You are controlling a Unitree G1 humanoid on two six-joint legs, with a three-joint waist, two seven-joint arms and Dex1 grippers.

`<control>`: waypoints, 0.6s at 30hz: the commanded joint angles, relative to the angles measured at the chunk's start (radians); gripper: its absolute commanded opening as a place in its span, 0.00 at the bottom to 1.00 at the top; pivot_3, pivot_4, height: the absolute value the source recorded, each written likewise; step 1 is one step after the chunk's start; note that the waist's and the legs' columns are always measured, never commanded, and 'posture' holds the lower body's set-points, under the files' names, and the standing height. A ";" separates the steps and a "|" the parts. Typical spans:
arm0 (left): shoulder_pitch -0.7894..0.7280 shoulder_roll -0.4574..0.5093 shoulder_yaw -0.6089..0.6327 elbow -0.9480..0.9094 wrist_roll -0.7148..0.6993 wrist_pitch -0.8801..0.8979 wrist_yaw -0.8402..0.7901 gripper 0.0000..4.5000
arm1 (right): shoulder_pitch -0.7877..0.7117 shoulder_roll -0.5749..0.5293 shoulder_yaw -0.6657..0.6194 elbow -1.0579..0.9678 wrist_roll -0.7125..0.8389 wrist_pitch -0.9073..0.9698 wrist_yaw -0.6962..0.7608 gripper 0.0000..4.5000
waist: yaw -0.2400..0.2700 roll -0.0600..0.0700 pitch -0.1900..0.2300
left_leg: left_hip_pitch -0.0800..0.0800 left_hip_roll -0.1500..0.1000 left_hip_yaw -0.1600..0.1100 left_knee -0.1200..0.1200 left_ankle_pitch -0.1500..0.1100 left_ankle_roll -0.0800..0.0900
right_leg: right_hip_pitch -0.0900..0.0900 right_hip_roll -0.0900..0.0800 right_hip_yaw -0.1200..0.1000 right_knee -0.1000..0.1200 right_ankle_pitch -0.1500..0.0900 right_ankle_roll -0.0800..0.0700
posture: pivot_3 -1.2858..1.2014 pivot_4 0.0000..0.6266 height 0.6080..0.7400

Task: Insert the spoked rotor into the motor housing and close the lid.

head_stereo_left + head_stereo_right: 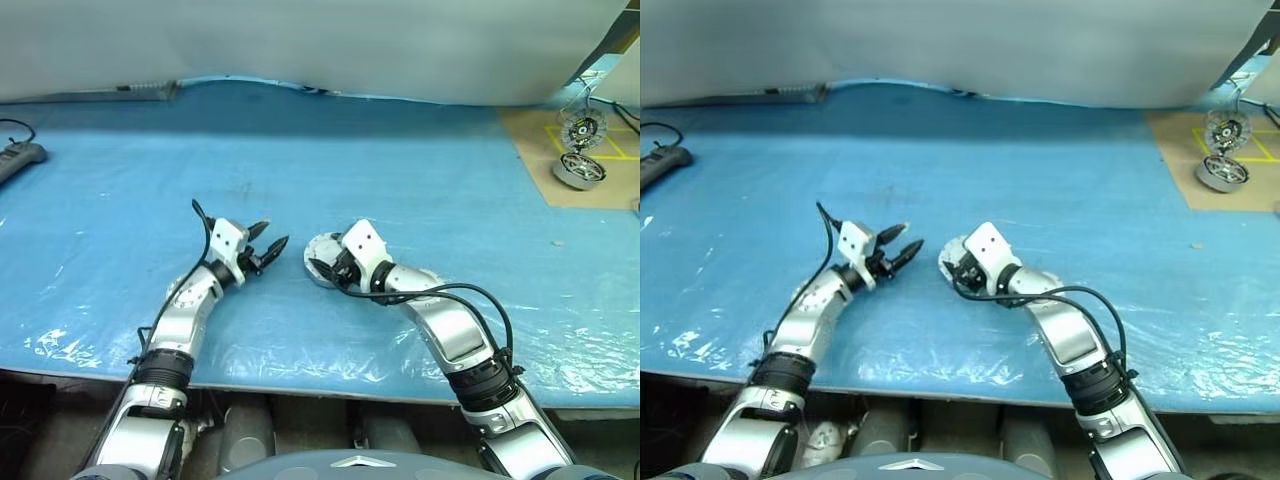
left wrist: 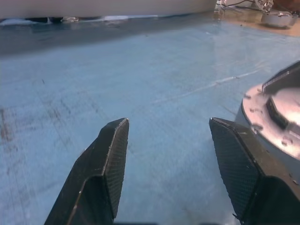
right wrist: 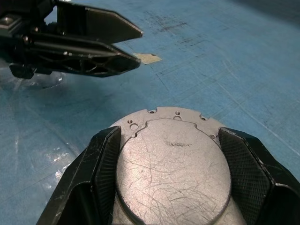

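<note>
The motor housing (image 1: 318, 249), a short round silver can, sits on the blue sheet at the table's middle. The lid (image 3: 173, 164), a flat scratched silver disc, lies down over its top. My right gripper (image 3: 169, 133) grips the raised round centre of the can's top, one black finger pressed against each side. My left gripper (image 1: 275, 235) hovers just left of the can, open and empty, pointing past it; the can's rim (image 2: 276, 117) shows beside one finger in the left wrist view. The spoked rotor is hidden.
A second silver motor (image 1: 580, 170) with a wire stand (image 1: 583, 128) sits on a brown board at the far right. A dark power strip (image 1: 20, 155) lies at the far left. A tape scrap (image 3: 147, 58) sticks to the blue sheet (image 1: 300, 150).
</note>
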 commanded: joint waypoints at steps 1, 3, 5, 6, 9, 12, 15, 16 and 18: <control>-0.068 0.008 0.009 -0.111 -0.037 0.225 0.056 0.66 | 0.018 -0.011 0.010 0.064 -0.032 0.022 -0.010 0.67 | 0.000 0.000 0.000 | 0.000 0.000 0.000 0.000 0.000 0.000 | 0.000 0.000 0.000 0.000 0.000 0.000 | 0.52 0.24 1.00; -0.131 0.018 0.014 -0.142 -0.087 0.397 0.051 0.66 | 0.016 -0.009 0.010 0.068 -0.033 0.022 -0.012 0.67 | 0.000 0.000 0.000 | 0.000 0.000 0.000 0.000 0.000 0.000 | 0.000 0.000 -0.001 0.001 0.000 0.000 | 0.52 0.24 1.00; -0.181 0.031 0.006 -0.152 -0.120 0.521 0.024 0.66 | 0.016 -0.008 0.011 0.071 -0.033 0.021 -0.013 0.67 | 0.001 0.000 0.000 | 0.000 0.000 0.000 0.000 0.000 0.000 | 0.000 0.000 -0.001 0.001 0.000 0.000 | 0.52 0.24 1.00; -0.199 0.038 -0.001 -0.152 -0.127 0.559 0.010 0.66 | 0.017 -0.008 0.012 0.072 -0.033 0.020 -0.013 0.67 | 0.001 0.000 0.000 | 0.000 0.000 0.000 0.000 0.000 0.000 | 0.000 0.000 0.000 0.002 0.000 0.000 | 0.52 0.24 1.00; -0.253 0.047 0.003 -0.132 -0.175 0.654 -0.047 0.66 | 0.015 -0.006 0.010 0.078 -0.034 0.019 -0.015 0.67 | -0.001 0.000 0.000 | 0.000 -0.001 0.000 0.000 0.000 0.000 | 0.000 0.000 0.001 0.001 0.000 0.000 | 0.52 0.24 1.00; -0.288 0.053 0.011 -0.098 -0.203 0.684 -0.109 0.61 | 0.014 -0.005 0.007 0.081 -0.034 0.019 -0.017 0.67 | 0.000 0.000 0.000 | 0.000 -0.001 0.000 0.000 0.000 0.000 | -0.001 0.001 0.000 0.000 0.000 0.000 | 0.52 0.24 1.00; -0.307 0.059 0.007 -0.066 -0.211 0.697 -0.159 0.45 | 0.014 -0.004 0.006 0.081 -0.034 0.021 -0.020 0.67 | 0.000 0.000 0.000 | -0.001 -0.002 0.000 0.000 0.000 0.000 | -0.001 0.002 0.000 0.000 0.000 0.000 | 0.52 0.24 1.00; -0.309 0.061 0.000 -0.060 -0.212 0.702 -0.177 0.38 | 0.014 -0.003 0.006 0.081 -0.034 0.022 -0.021 0.67 | 0.000 0.000 0.000 | -0.001 -0.002 0.000 0.000 0.000 0.000 | -0.001 0.002 0.000 0.000 0.000 0.000 | 0.52 0.24 1.00; -0.311 0.061 -0.009 -0.051 -0.209 0.707 -0.199 0.22 | 0.014 -0.001 0.005 0.082 -0.034 0.022 -0.022 0.67 | 0.000 0.000 0.000 | -0.001 -0.001 0.000 0.000 0.000 0.000 | -0.001 0.002 0.000 -0.001 0.000 0.000 | 0.52 0.24 1.00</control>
